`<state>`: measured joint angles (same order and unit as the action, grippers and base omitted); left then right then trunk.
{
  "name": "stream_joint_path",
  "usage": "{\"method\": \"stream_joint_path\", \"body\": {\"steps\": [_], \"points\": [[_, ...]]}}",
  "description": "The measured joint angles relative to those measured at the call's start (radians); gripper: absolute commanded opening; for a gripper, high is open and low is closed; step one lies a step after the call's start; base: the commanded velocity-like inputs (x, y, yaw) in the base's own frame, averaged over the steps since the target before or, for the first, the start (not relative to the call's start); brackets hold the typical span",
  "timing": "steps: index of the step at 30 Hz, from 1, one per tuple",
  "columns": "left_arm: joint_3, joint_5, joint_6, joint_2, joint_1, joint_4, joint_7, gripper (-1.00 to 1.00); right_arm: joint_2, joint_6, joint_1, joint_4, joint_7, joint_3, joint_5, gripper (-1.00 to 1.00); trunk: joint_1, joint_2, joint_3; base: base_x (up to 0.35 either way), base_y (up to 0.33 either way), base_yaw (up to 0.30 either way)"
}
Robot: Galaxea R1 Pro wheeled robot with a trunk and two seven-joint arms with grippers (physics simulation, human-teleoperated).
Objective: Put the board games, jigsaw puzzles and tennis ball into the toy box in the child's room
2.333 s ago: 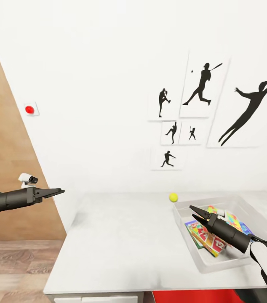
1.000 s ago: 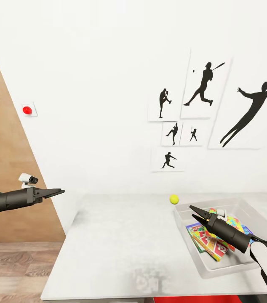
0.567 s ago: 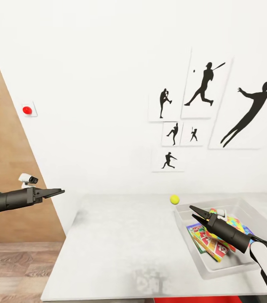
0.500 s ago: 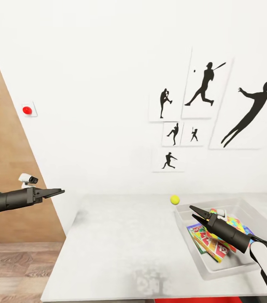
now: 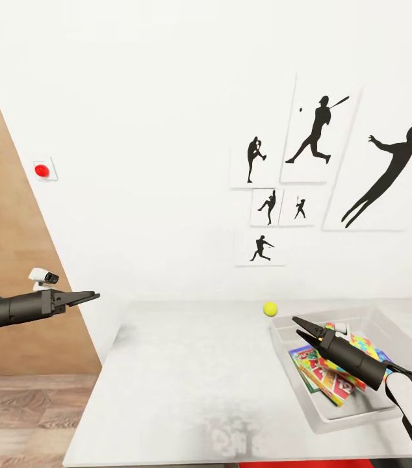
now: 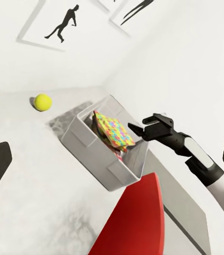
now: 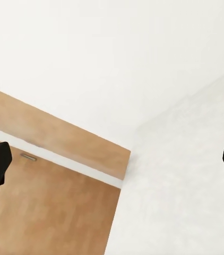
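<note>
head view: the toy box (image 5: 388, 411) sits at the right end of the table (image 5: 186, 370) and already has colourful stuff stacked inside, board games (image 5: 323, 374) by the look of the printed covers, with a jigsaw puzzle (image 5: 362, 342) lying over them. can't honestly count how many boxes are in that pile from here. the tennis ball (image 5: 270, 309) is out on the table, just beside the box's far corner, so that one's left to do at least. the right gripper (image 5: 303, 329) hangs over the near-left part of the box, jaws spread wide, holding nothing. the left gripper (image 5: 88, 297) is way off past the table's left edge, jaws wide open, empty.

left wrist view: ball (image 6: 43, 102) clear of the box wall (image 6: 85, 154), puzzle (image 6: 113, 129) on top inside. a red chair (image 6: 136, 220) sits tucked by the table.

right wrist view: just wall, a wooden door (image 7: 48, 196) and bare table, fingertips far apart at both edges.

nothing really blocks the ball, only the box rim to clear.
</note>
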<state>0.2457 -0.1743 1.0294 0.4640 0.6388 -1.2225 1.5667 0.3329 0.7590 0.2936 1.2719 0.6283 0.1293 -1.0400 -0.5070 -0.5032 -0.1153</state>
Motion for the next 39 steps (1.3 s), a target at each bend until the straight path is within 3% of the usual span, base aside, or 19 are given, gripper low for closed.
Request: {"method": "stream_joint_path", "body": {"steps": [7, 9, 11, 13, 14, 17, 18, 20, 21, 22, 24, 25, 28, 29, 32, 33, 35, 39], "points": [[-0.002, 0.0, -0.001, -0.002, 0.0, 0.0, 0.0, 1.0, 0.001, 0.024, 0.024, 0.042, -0.04, 0.002, -0.001, 1.0, 0.0, 0.0, 0.0, 0.0, 0.0, 0.0], [-0.002, -0.001, -0.002, -0.003, 0.0, 0.0, 0.0, 1.0, 0.009, 0.108, 0.109, 0.044, -0.121, 0.008, -0.008, 1.0, 0.0, 0.0, 0.0, 0.0, 0.0, 0.0], [-0.001, 0.0, -0.002, -0.003, 0.0, 0.0, 0.0, 1.0, 0.007, 0.199, 0.23, 0.038, -0.256, 0.014, -0.019, 1.0, 0.0, 0.0, 0.0, 0.0, 0.0, 0.0], [-0.001, -0.001, -0.002, -0.002, 0.0, 0.0, 0.0, 1.0, 0.002, 0.24, 0.348, 0.02, -0.402, 0.016, -0.025, 1.0, 0.0, 0.0, 0.0, 0.0, 0.0, 0.0], [-0.001, -0.001, -0.002, -0.002, 0.0, 0.0, 0.0, 1.0, -0.002, 0.245, 0.379, 0.01, -0.439, 0.015, -0.023, 1.0, 0.0, 0.0, 0.0, 0.0, 0.0, 0.0], [0.0, -0.001, -0.003, -0.001, 0.0, 0.0, 0.0, 1.0, -0.049, 0.266, 0.538, -0.098, -0.621, 0.01, -0.014, 1.0, 0.0, 0.0, 0.0, 0.0, 0.0, 0.0], [0.0, -0.001, -0.003, -0.002, 0.0, 0.0, 0.0, 1.0, -0.06, 0.269, 0.563, -0.125, -0.648, 0.009, -0.009, 1.0, 0.0, 0.0, 0.0, 0.0, 0.0, 0.0], [0.0, -0.001, -0.003, -0.001, 0.0, 0.0, 0.0, 1.0, -0.113, 0.279, 0.654, -0.25, -0.764, -0.006, 0.0, 1.0, 0.0, 0.0, 0.0, 0.0, 0.0, 0.0], [0.0, -0.001, -0.003, -0.001, 0.0, 0.0, 0.0, 1.0, -0.128, 0.28, 0.676, -0.284, -0.796, -0.015, 0.003, 1.0, 0.0, 0.0, 0.0, 0.0, 0.0, 0.0], [0.0, -0.001, -0.003, -0.001, 0.0, 0.0, 0.0, 1.0, -0.154, 0.278, 0.716, -0.35, -0.854, -0.039, 0.002, 1.0, 0.0, 0.0, 0.0, 0.0, 0.0, 0.0], [0.0, -0.001, -0.003, -0.001, 0.0, 0.0, 0.0, 1.0, -0.181, 0.274, 0.756, -0.422, -0.911, -0.07, 0.006, 1.0, 0.0, 0.0, 0.0, 0.0, 0.0, 0.0], [0.0, -0.001, -0.003, -0.001, 0.0, 0.0, 0.0, 1.0, -0.205, 0.267, 0.792, -0.493, -0.959, -0.104, 0.009, 1.0, 0.0, 0.0, 0.0, 0.0, 0.0, 0.0], [0.0, -0.001, -0.003, -0.001, 0.0, 0.0, 0.0, 1.0, -0.247, 0.238, 0.845, -0.594, -1.02, -0.155, 0.029, 1.0, 0.0, 0.0, 0.0, 0.0, 0.0, 0.0], [0.0, -0.001, -0.003, -0.001, 0.0, 0.0, 0.0, 1.0, -0.275, 0.207, 0.88, -0.652, -1.05, -0.189, 0.045, 1.0, 0.0, 0.0, 0.0, 0.0, 0.0, 0.0], [0.0, -0.001, -0.003, -0.001, 0.0, 0.0, 0.0, 1.0, -0.317, 0.157, 0.929, -0.738, -1.084, -0.244, 0.093, 1.0, 0.0, 0.0, 0.0, 0.0, 0.0, 0.0], [0.0, -0.001, -0.003, -0.001, 0.0, 0.0, 0.0, 1.0, -0.341, 0.13, 0.956, -0.79, -1.1, -0.278, 0.127, 1.0, 0.0, 0.0, 0.0, 0.0, 0.0, 0.0], [0.0, -0.001, -0.003, -0.001, 0.0, 0.0, 0.0, 1.0, -0.374, 0.107, 0.989, -0.85, -1.121, -0.309, 0.186, 1.0, 0.0, 0.0, 0.0, 0.0, 0.0, 0.0], [0.0, -0.001, -0.003, -0.001, 0.0, 0.0, 0.0, 1.0, -0.398, 0.095, 1.02, -0.898, -1.139, -0.333, 0.269, 1.0, 0.0, 0.0, 0.0, 0.0, 0.0, 0.0]]}}
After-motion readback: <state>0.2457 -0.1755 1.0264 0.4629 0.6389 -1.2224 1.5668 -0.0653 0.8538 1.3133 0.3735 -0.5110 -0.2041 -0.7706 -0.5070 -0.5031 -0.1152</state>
